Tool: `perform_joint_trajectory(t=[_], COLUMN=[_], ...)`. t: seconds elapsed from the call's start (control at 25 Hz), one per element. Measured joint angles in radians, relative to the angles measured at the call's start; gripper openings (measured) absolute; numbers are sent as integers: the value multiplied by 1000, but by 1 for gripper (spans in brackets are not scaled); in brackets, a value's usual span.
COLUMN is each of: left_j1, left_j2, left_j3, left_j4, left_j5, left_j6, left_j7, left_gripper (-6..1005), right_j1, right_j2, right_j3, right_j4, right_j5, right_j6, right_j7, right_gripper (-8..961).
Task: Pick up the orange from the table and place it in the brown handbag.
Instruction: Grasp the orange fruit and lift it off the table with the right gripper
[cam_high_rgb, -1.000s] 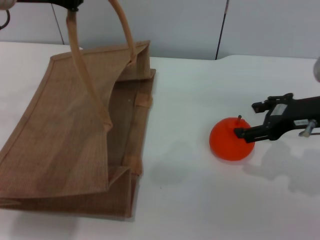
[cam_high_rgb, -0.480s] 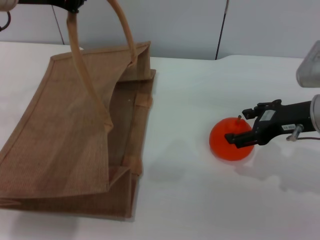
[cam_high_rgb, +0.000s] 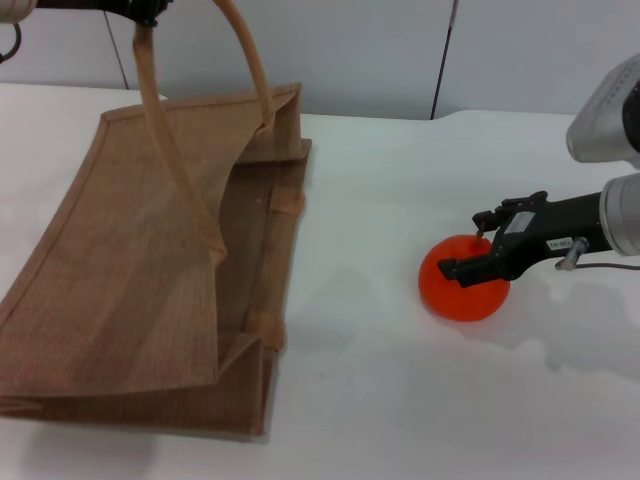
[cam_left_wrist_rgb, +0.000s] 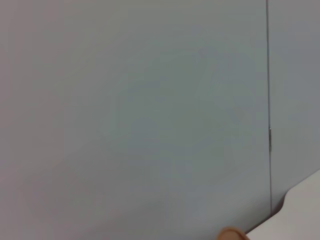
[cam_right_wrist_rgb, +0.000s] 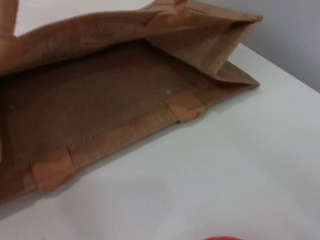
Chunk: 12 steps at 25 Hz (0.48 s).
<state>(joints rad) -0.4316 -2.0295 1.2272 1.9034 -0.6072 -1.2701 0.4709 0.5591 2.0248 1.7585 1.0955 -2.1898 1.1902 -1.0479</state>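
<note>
The orange sits on the white table at the right; a sliver of it shows in the right wrist view. My right gripper is open and straddles the orange's top, one black finger in front and one behind by the stem. The brown handbag lies on its side at the left, its mouth facing the orange; the right wrist view looks into that mouth. My left gripper, at the top left edge, is shut on one looped handle and holds it up.
A grey wall with a dark vertical seam runs behind the table. Bare tabletop lies between the bag's mouth and the orange. The left wrist view shows only the wall, a table corner and a bit of tan handle.
My right gripper has moved left, from beside the orange to over it, with its fingers now on either side. The orange, the bag and the left arm have stayed put.
</note>
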Motion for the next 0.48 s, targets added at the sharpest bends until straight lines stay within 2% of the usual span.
perform_joint_trajectory(t=[0.48], left_j1=[1], left_j2=[0], left_j3=[7], left_j4=[-15], left_j5=[3], left_j6=[-2], left_j7=[0], left_gripper=[122], right_j1=[14], right_j2=[-4], right_j3=[7], right_j4=[-70], right_j5=[-7], right_j6=[-21], right_j7=[-6], right_gripper=[892])
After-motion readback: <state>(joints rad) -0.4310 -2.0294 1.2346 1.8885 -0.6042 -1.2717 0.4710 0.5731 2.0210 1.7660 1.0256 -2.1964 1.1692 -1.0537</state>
